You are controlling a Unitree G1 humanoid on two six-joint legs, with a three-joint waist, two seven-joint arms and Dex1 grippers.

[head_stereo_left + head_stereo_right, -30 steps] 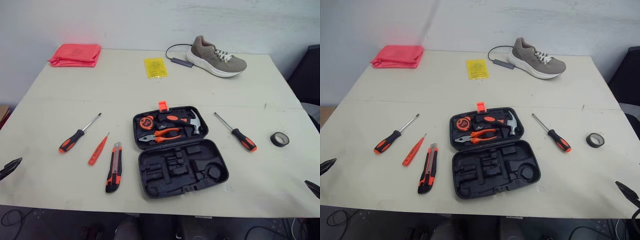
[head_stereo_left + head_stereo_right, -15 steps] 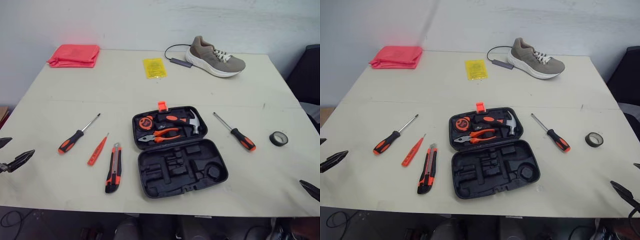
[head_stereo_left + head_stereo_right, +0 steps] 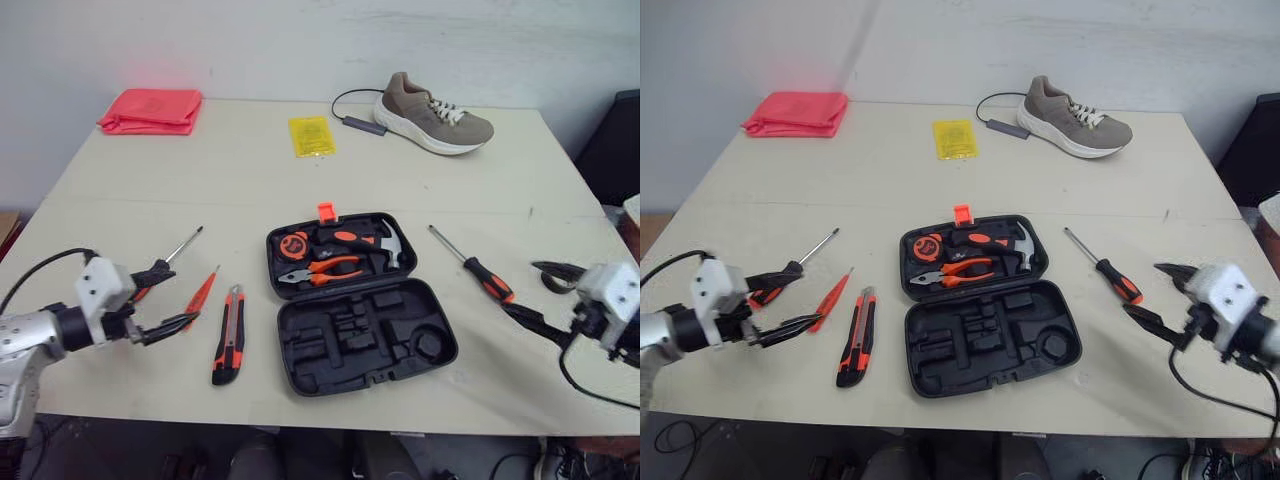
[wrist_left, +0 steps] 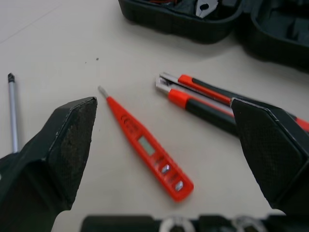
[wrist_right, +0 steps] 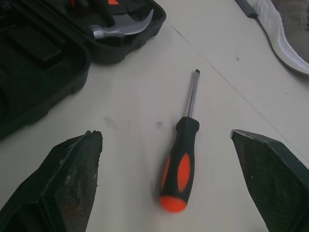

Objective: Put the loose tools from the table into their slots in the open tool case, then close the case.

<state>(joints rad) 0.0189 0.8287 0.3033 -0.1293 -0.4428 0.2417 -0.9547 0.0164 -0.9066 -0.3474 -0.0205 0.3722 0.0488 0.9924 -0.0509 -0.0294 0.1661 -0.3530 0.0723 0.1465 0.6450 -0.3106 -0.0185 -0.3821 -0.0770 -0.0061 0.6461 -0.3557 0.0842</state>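
1. the left gripper (image 3: 165, 298) is held wide open at the lower left of the frame, over the tester (image 4: 145, 145).
2. the right gripper (image 3: 1152, 293) is held wide open at the lower right, near a screwdriver (image 3: 472, 265).
3. the open case (image 3: 345, 340) is placed at centre, with the knife (image 3: 228, 335) laid just to its left.

Nothing legible shows anywhere. Any print on the flat yellow packet (image 3: 311, 135), upper middle of the frame, is too small to read. The small window on the slim red plastic tester pen (image 4: 147, 145) is illegible.
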